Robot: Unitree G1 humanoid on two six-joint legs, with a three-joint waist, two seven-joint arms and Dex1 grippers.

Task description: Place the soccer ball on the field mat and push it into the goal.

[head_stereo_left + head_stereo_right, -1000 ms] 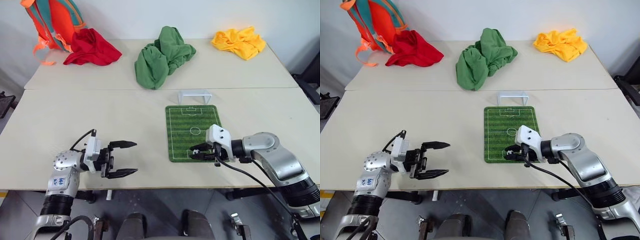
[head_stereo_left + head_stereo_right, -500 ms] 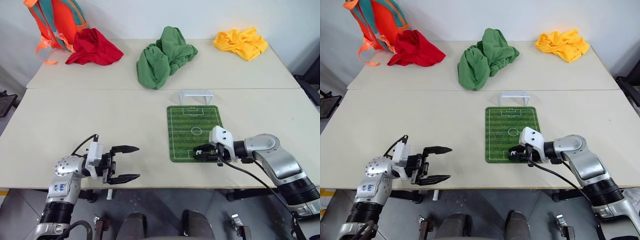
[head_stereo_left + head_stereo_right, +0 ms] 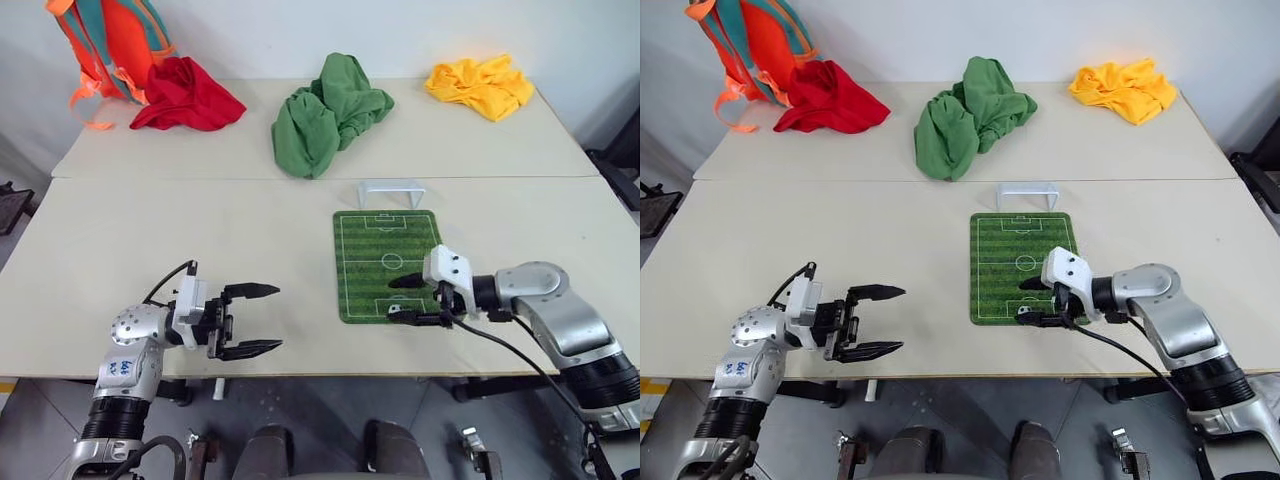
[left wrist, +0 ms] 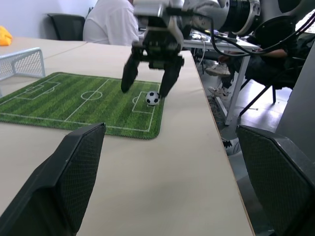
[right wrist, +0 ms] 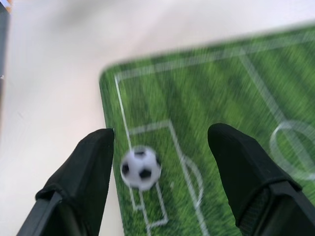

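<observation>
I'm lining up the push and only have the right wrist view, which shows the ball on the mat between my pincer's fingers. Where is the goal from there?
Observer: The goal stands on the table just past the field mat's far short edge. The soccer ball lies near the opposite, near end.
Operator: Anything on the mat between them?
Observer: No, nothing lies on the turf between ball and goal. A green cloth heap sits well beyond the goal.
Operator: And the left pincer?
Observer: The left pincer hangs open over the table, left of the mat and apart from it.
</observation>
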